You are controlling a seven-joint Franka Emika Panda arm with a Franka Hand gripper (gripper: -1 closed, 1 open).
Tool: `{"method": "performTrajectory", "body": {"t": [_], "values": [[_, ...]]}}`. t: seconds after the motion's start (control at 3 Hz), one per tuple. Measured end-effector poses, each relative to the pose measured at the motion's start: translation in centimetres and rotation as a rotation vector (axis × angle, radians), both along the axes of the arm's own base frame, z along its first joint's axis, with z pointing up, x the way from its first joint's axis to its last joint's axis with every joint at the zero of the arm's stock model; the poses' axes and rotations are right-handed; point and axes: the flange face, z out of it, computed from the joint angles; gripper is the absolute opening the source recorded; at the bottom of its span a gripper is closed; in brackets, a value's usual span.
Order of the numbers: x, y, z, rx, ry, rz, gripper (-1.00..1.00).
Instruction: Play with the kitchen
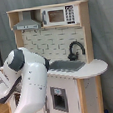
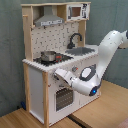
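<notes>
We note the end effector in the second exterior view low against the front of the kitchen, just under the counter edge and above the oven door; we cannot tell how far it is open or whether it has hold of anything. In the first exterior view the arm's white body hides it.

The arm reaches in from the second exterior view's right, elbow near us, a blue light on its joint.

On the counter: a small silver pot on the black hob to the second exterior view's left, the silver sink and black faucet to its right. Above, a grey hood and a microwave top the tile-patterned back.

The kitchen stands on a wooden bench before a grey curtain.
</notes>
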Motion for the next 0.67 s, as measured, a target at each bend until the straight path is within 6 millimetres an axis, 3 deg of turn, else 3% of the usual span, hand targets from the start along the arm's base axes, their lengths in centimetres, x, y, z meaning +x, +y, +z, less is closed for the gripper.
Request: {"method": "performTrajectory", "body": {"t": [0.67], "values": [[-0.04, -0.02, -0.09, -0.239, -0.028, -0.018, -1.00]]}}
